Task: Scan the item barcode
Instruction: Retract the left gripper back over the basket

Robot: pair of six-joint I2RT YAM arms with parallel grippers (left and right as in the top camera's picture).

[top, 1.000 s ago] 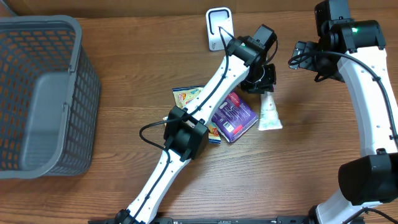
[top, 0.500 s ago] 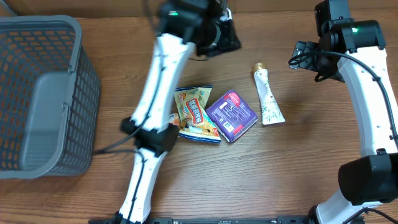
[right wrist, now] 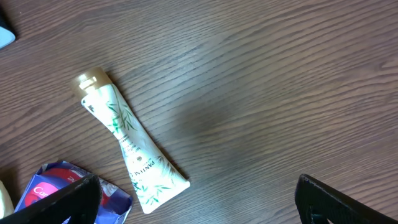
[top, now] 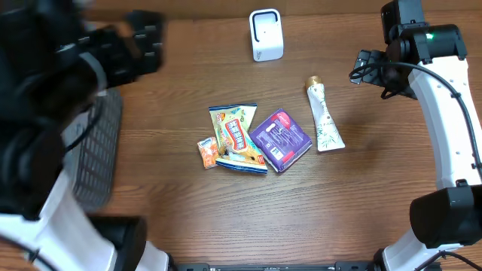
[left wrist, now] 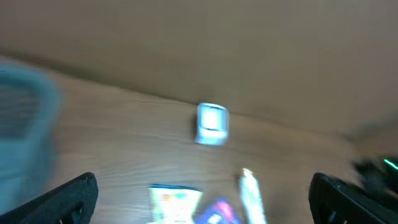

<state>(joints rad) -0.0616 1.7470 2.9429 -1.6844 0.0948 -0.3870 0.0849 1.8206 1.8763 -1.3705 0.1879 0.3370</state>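
A dark brown wooden table (right wrist: 267,74) with fine wavy grain spreads beneath the right claw (right wrist: 193,190). Ahead of the left claw (left wrist: 202,186), past the table's far edge, rises a plain tan wall (left wrist: 217,43), blurred. The light is soft and even.
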